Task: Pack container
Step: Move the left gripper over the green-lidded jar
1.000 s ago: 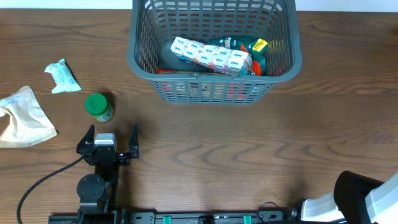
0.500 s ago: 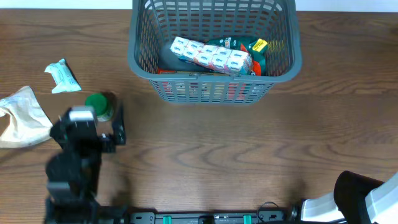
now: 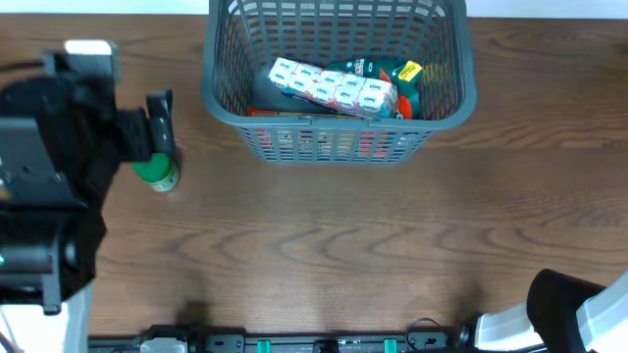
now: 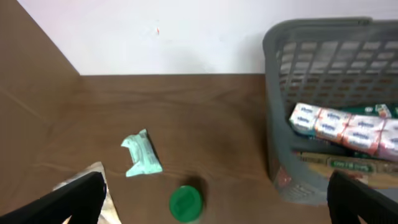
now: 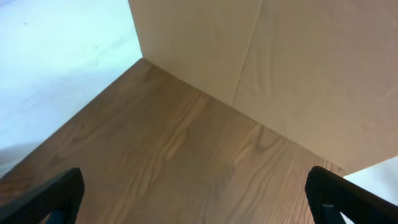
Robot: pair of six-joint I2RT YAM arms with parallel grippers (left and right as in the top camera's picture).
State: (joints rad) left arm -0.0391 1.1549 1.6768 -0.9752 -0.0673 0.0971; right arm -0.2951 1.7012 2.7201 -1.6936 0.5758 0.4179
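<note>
Two arms: only the left one is working; the right arm [image 3: 579, 309] is sitting parked at the near right corner, exactly as it was a second ago.
Left gripper [image 4: 219, 198]: it is hanging over the left edge now, having swung up from the near edge within the last second. Its fingers [image 4: 68, 202] are standing wide apart, with nothing gripped.
Right gripper [image 5: 196, 202]: its fingers are showing spread at both lower corners of its own view, carrying nothing and looking down on table [image 5: 186, 155] wood.
Container [image 3: 324, 122]: it is sitting at the middle of the far edge and is not budging. A white-and-blue multipack [image 3: 334, 86] and a green packet [image 3: 388, 71] are lying inside, as before.
Green-capped bottle [image 3: 155, 169]: it is standing upright near the left edge, unmoved, and one finger is now hanging high above the table. In the left wrist view it is showing low down between the fingers.
Mint packet [image 4: 142, 155]: it is lying beyond the bottle, toward the far left corner. The arm is now hiding it from overhead.
Beige pouch [image 4: 111, 202]: only a sliver is peeking out by the left finger.
What this is meaning: the arm is lining up on the loose items, and the bottle is looking like the likeliest pick. Three things are still waiting outside the container.
Next move: it is calling for a descent and a squeeze around the bottle, which could tip or roll if it is nudged.
</note>
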